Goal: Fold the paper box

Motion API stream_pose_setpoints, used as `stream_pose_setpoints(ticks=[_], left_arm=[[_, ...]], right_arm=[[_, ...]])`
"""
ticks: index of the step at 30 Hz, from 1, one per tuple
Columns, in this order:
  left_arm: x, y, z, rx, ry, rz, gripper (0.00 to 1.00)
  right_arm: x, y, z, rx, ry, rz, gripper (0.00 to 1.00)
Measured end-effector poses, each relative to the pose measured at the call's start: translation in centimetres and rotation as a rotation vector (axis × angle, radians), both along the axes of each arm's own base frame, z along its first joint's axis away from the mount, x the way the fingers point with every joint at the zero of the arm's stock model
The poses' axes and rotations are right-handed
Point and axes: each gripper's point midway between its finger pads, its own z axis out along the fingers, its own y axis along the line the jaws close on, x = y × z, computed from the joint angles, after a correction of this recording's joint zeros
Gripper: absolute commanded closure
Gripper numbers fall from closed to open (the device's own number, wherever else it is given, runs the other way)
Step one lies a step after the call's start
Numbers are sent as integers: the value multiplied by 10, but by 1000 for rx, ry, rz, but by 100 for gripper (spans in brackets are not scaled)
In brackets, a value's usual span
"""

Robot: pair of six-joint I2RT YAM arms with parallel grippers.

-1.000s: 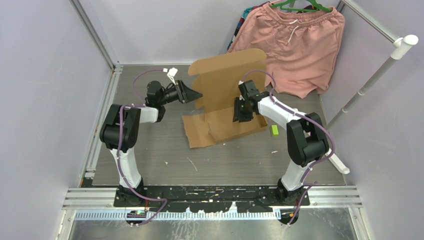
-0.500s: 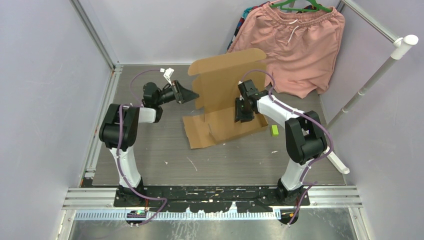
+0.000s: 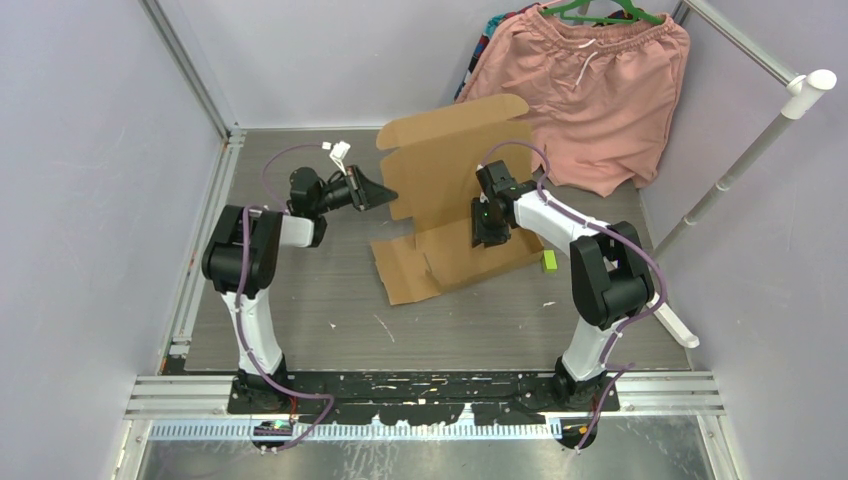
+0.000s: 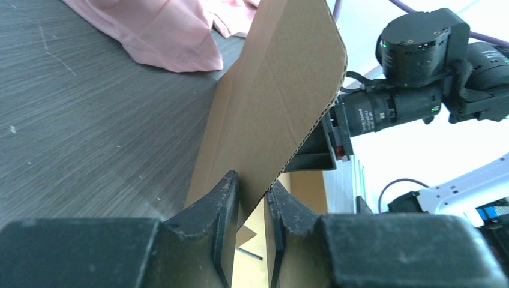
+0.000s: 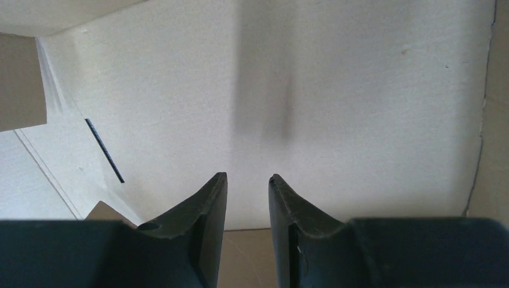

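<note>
1. Nearest you, the box (image 3: pixel 420 268) has its low flap flat on the table (image 3: pixel 320 310), midway between the two arms, with one corner pointing towards the bases
2. Just right of that flap sits a small green block (image 3: pixel 549 261), apart from the cardboard
3. Your left claw (image 4: pixel 251 180) reaches in from the left and is clenched on the side edge of the raised panel; both fingers meet the cardboard, and its corrugated edge runs between them
4. Your right claw (image 5: pixel 247 177) is released: its fingers stand slightly apart with nothing between them, facing the box's pale inner face; you cannot tell whether the tips touch it
5. Behind both claws the tall panel stands upright, its top corners rounded
6. Farthest back, pink shorts (image 3: pixel 600 90) hang at the wall, just behind the panel's right edge
</note>
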Motion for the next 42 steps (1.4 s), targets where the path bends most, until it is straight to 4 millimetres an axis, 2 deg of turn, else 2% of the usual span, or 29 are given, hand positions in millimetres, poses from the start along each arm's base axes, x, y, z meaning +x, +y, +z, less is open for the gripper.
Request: stream_pose_setpoints(ticks=[9,17,31,38,42], left_arm=[[1,6,3,70,-40,46,81],[-11,5,4,49,-45,19,81],[-36,0,43,-74,-106,-82,82],[-46,0,50,-84,-98,-125,81],[-56,0,70,-92,-124,-153,81]], right_arm=[[-1,-3,0,-10,3,2,62],[-1,0,7,11,-17,30,62],[-1,-4,59,128,-141,46,61],[-2,-1,61,167,-134,57,61],[-4,1,67,192,-137,65,61]])
